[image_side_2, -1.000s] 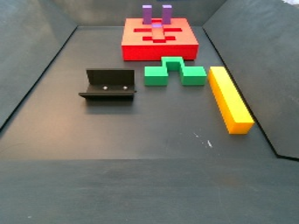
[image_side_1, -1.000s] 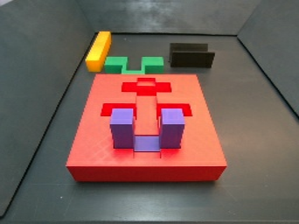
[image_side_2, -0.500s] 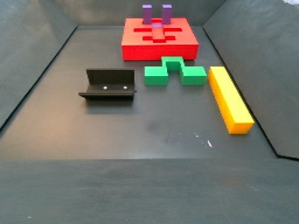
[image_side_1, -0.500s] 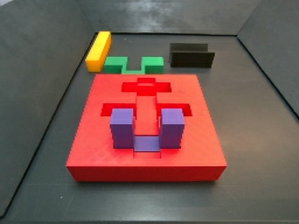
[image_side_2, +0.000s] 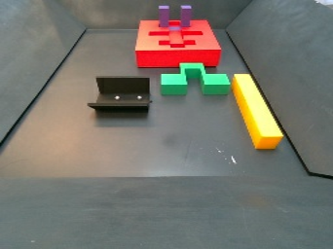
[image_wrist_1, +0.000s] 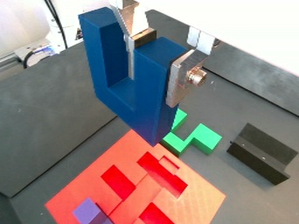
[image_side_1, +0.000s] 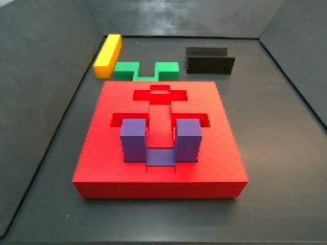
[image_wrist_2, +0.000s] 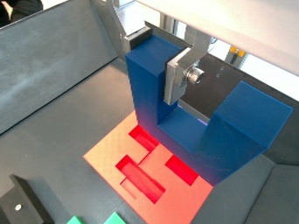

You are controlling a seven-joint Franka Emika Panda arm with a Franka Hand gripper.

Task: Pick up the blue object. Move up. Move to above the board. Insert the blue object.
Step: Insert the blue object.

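Note:
In both wrist views my gripper (image_wrist_1: 149, 61) (image_wrist_2: 152, 61) is shut on one prong of the dark blue U-shaped object (image_wrist_1: 135, 87) (image_wrist_2: 176, 122) and holds it high above the red board (image_wrist_1: 105, 188) (image_wrist_2: 111, 157). The board's recesses show below the block. In both side views the board (image_side_1: 102, 163) (image_side_2: 150, 53) lies on the floor with a purple U-shaped block (image_side_1: 134, 142) (image_side_2: 166, 14) seated in it. The gripper and the blue object are out of view in both side views.
A green notched block (image_side_1: 128, 70) (image_side_2: 196, 80) lies beside the board, with a yellow bar (image_side_1: 107, 55) (image_side_2: 255, 110) beyond it. The dark fixture (image_side_1: 209, 61) (image_side_2: 120, 94) stands on the floor nearby. Grey walls enclose the floor.

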